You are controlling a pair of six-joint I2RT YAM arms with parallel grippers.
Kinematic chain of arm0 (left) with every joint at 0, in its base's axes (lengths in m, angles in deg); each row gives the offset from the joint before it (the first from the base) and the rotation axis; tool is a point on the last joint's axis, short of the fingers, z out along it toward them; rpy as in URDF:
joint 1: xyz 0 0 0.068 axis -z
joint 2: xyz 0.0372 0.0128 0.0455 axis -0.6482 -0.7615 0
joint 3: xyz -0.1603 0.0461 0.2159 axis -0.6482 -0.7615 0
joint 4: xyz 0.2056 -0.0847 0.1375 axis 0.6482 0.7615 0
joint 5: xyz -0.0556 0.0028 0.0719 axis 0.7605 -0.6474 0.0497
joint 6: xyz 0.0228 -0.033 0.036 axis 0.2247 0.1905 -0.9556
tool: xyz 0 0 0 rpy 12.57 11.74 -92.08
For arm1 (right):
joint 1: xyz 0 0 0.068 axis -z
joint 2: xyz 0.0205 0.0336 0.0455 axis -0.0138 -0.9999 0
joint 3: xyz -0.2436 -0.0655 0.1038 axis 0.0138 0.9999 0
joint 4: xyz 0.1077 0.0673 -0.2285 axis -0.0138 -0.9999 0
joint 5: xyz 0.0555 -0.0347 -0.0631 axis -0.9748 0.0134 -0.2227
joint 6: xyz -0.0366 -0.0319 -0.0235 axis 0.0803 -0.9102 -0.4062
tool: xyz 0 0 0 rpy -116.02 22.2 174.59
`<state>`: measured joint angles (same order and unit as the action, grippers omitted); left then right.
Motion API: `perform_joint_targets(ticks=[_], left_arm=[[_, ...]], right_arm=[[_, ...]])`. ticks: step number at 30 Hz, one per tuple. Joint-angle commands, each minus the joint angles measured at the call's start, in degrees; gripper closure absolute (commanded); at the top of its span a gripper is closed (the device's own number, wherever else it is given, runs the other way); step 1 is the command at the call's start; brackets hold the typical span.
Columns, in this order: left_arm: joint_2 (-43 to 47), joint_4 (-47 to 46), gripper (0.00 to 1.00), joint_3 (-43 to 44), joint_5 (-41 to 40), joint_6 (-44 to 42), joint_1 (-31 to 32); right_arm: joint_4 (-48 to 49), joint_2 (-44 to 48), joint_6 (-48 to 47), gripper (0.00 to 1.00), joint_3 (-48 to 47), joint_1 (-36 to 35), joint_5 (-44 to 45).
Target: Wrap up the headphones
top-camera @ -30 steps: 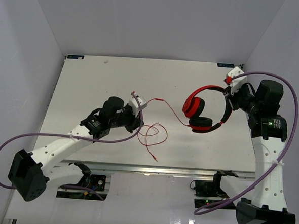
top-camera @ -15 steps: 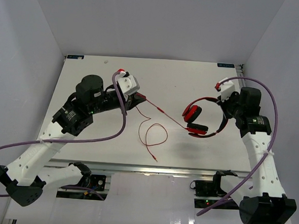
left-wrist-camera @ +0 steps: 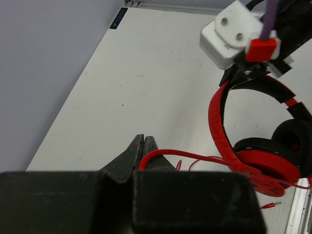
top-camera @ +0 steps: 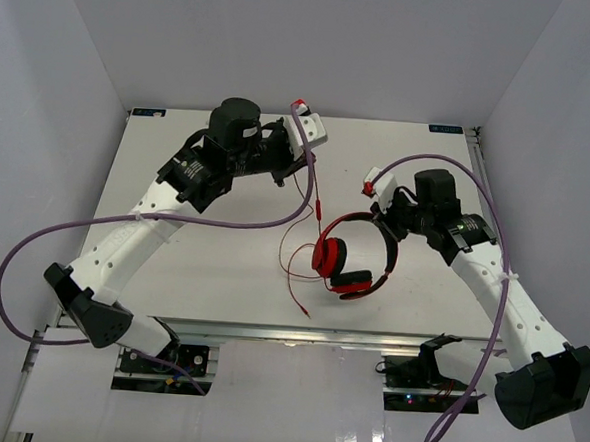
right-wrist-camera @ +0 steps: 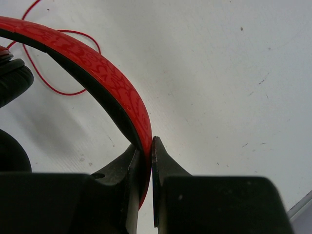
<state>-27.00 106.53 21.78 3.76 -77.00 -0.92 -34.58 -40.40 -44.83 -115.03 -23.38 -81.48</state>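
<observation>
The white table carries the work. The left arm reaches in high over its far middle, and the right arm stretches toward the middle. The headphones hang near the table's front centre. The right jaws are closed tight on the red-and-black headband, one finger on each face. Whether the ear cups touch the table I cannot tell. The frame looks stiff and light enough for that single pinch, though the smooth plastic may swivel in the grip. The band seems the sound place to hold it. The thin red cord runs up from the cups to the left jaws, which are pressed fully together on it. It looks limp and springy, likely to kink or slip, so it wants steady tension. Its slack loops lie on the table, ending in the plug.
</observation>
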Motion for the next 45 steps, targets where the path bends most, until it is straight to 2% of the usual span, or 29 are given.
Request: perform_joint_targets(ticks=[1,4,12,17,22,25,30,34,39,45], left_arm=[[-2.6,0.7,1.00,2.1,-2.5,-3.3,-0.2],[-3.8,-0.3,1.00,0.7,-4.3,-4.0,-0.9],[-4.6,-7.4,1.00,-5.5,2.4,-1.3,-3.3],[-0.1,-17.3,1.00,-18.0,5.4,3.7,-4.7],[7.5,-38.4,0.98,-36.5,13.3,14.9,-7.2],[8.6,-50.4,0.91,-44.4,17.8,22.6,-7.5],[7.2,-72.5,0.67,-52.7,21.9,37.0,-7.4],[3.5,-90.3,0.53,-57.4,23.2,47.1,-6.9],[-3.1,-102.7,0.45,-57.9,22.0,50.4,-3.3],[-14.0,-110.5,0.40,-56.8,17.6,50.1,4.2]], right_arm=[[-1.5,4.8,-3.7,0.92,-1.7,-0.4,-8.4],[-3.2,8.0,-6.4,0.92,-1.5,-0.4,-13.3],[-8.4,9.1,-7.7,0.92,-3.5,-0.4,-26.2],[-7.1,7.1,2.9,0.92,-7.4,-0.1,-30.7],[-2.0,5.1,16.9,0.92,-10.1,1.9,-36.6],[4.1,5.3,26.5,0.92,-10.7,3.7,-37.8],[9.9,4.4,38.0,0.92,-13.9,7.2,-38.7],[13.7,3.2,46.8,0.92,-16.7,9.5,-38.0],[19.5,0.3,55.7,0.92,-20.3,12.5,-38.6],[22.0,-2.1,62.1,0.92,-24.9,15.5,-36.3]])
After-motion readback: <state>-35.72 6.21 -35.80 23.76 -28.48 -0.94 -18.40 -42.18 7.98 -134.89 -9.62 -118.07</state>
